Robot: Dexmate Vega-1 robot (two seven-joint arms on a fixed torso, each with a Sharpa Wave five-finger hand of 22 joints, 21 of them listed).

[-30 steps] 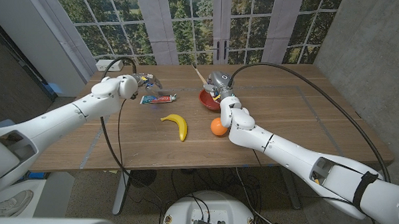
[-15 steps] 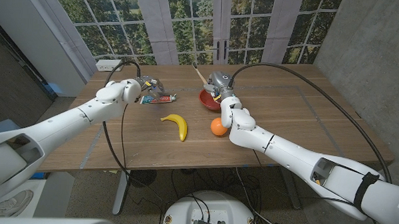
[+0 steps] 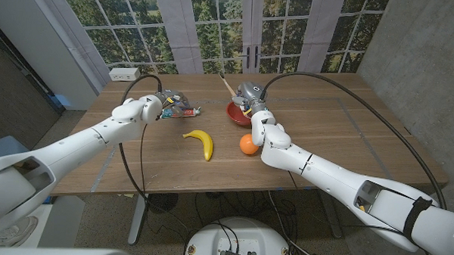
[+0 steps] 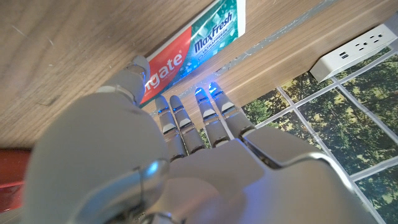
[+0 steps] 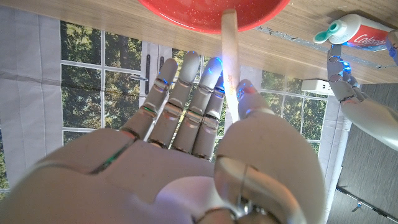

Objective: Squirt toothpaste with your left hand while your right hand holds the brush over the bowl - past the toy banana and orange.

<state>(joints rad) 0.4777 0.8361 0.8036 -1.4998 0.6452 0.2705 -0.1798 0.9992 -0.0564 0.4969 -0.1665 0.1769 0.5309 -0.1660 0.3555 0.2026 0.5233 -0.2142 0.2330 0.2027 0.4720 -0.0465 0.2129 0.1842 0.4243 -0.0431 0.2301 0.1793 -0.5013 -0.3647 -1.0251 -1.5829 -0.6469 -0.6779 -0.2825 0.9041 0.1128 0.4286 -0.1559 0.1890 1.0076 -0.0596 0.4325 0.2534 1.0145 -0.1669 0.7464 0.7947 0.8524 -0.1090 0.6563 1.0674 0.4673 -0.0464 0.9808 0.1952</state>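
- At the far left of the wooden counter (image 3: 317, 138), the white left hand (image 3: 164, 104) has its fingers (image 4: 210, 112) reaching onto the red, white and green toothpaste tube (image 3: 184, 110), which lies flat. They have not closed on it yet. A shallow grip could let the slick tube slide away or squirt early.
- Just nearer, the yellow toy banana (image 3: 201, 142) lies apart from the tube; a low swing toward the bowl might knock it.
- Further right, the toy orange (image 3: 247, 145) sits just beside the right forearm, so any shift there could roll it.
- Beyond it, the right hand (image 3: 248, 94) pinches the pale wooden-handled brush (image 5: 229, 46) over the red bowl (image 3: 236, 113). A loose pinch might let the handle twist, and paste would miss the bristles.
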